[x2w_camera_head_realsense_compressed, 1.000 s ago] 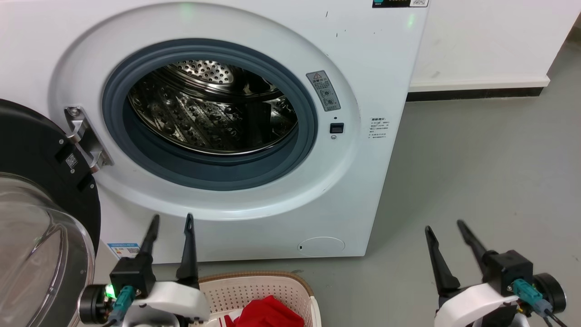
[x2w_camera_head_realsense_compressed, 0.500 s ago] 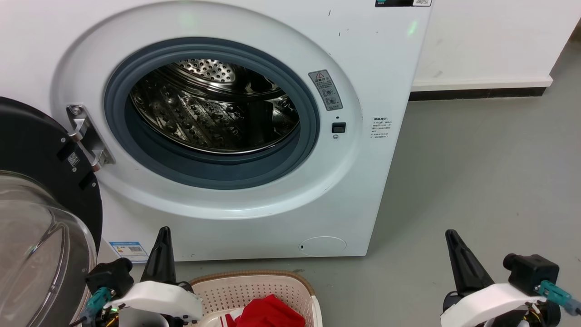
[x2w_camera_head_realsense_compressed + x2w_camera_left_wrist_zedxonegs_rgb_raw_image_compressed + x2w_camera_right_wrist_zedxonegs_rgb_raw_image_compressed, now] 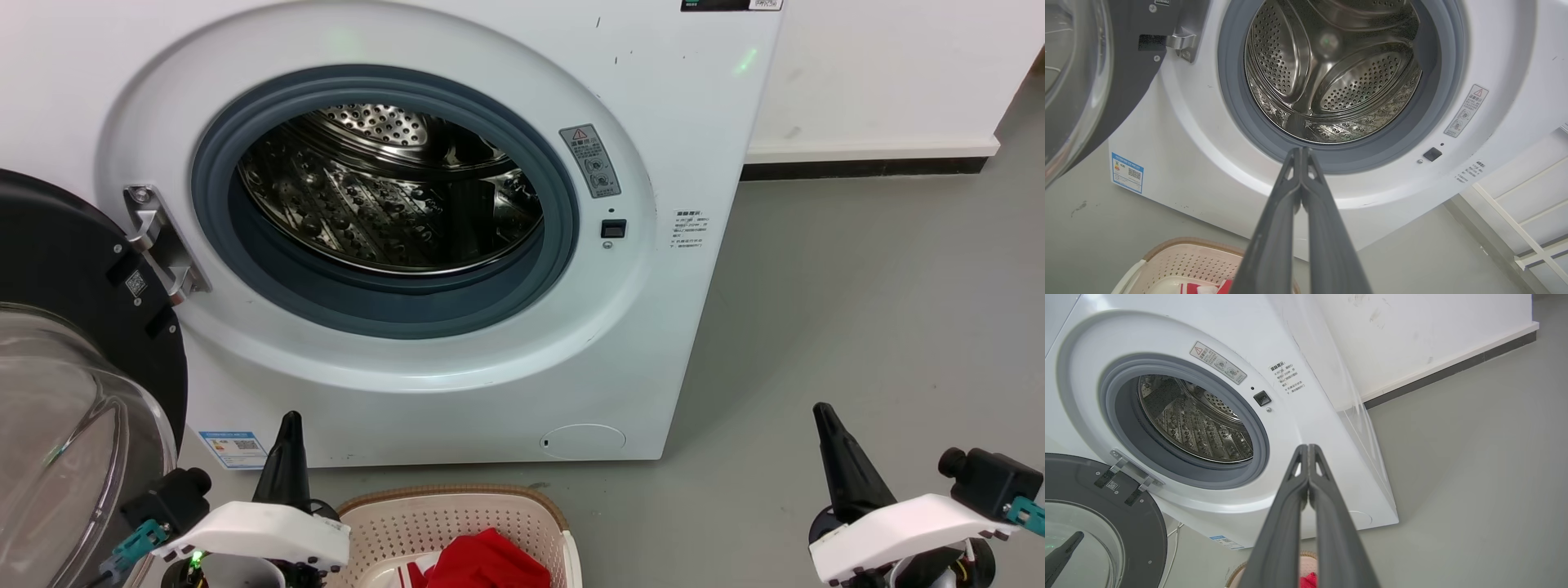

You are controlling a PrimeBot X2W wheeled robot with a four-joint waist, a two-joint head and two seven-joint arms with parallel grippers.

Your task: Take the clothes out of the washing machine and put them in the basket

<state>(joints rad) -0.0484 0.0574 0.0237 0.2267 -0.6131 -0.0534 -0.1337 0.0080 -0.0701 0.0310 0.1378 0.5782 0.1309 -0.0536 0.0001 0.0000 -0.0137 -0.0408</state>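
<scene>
The white washing machine (image 3: 694, 122) stands with its door (image 3: 73, 261) swung open to the left. Its steel drum (image 3: 384, 196) looks bare inside, as it does in the left wrist view (image 3: 1331, 73). The cream basket (image 3: 457, 523) sits on the floor before the machine, holding the red clothes (image 3: 482, 563). A strip of white cloth (image 3: 1204, 289) lies beside the red (image 3: 1224, 286). My left gripper (image 3: 290, 418) is shut and holds nothing, just left of the basket. My right gripper (image 3: 820, 410) is shut over bare floor to the right. Both wrist views show the fingertips pressed together (image 3: 1301, 149) (image 3: 1308, 446).
The domed glass of the door (image 3: 57, 425) bulges out close to my left arm. Grey floor (image 3: 857, 310) stretches to the right of the machine up to a white wall with a dark skirting (image 3: 857, 167). A wedge of the basket rim (image 3: 1237, 575) appears low in the right wrist view.
Both grippers have gone from open to shut and have sunk lower in the head view. The camera has shifted slightly. The clothes in the basket have not moved.
</scene>
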